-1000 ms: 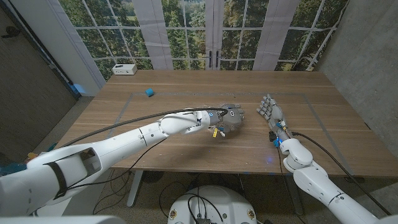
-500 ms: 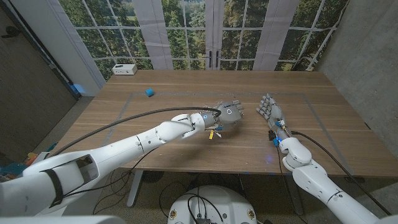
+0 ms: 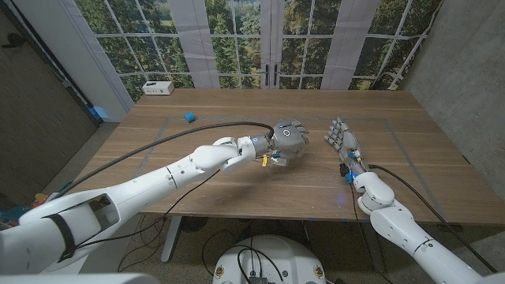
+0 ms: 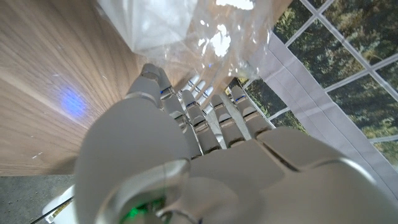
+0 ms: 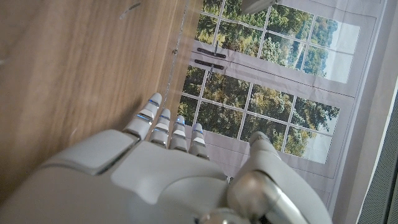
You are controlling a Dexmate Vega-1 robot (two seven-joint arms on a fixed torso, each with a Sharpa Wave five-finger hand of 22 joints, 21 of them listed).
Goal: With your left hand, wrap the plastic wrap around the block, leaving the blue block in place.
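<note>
My left hand point(image 3: 287, 143) is over the middle of the table, its back toward the head camera, covering whatever lies under it. In the left wrist view its fingers point(image 4: 208, 112) and thumb close together on crinkled clear plastic wrap point(image 4: 205, 37), which rises from between them above the wood; no block shows through the wrap there. The small blue block point(image 3: 189, 117) sits alone at the far left of the table, well away from both hands. My right hand point(image 3: 342, 140) waits to the right of the left hand, fingers straight and holding nothing.
A white box point(image 3: 158, 87) stands at the table's far left corner. Faint tape lines point(image 3: 155, 139) mark a rectangle on the wood. The windows are behind the far edge. The left arm's black cable point(image 3: 181, 136) arcs over the table's left half.
My left hand has risen a little, and has turned so its back faces up more. The right hand and the blue block have stayed put.
</note>
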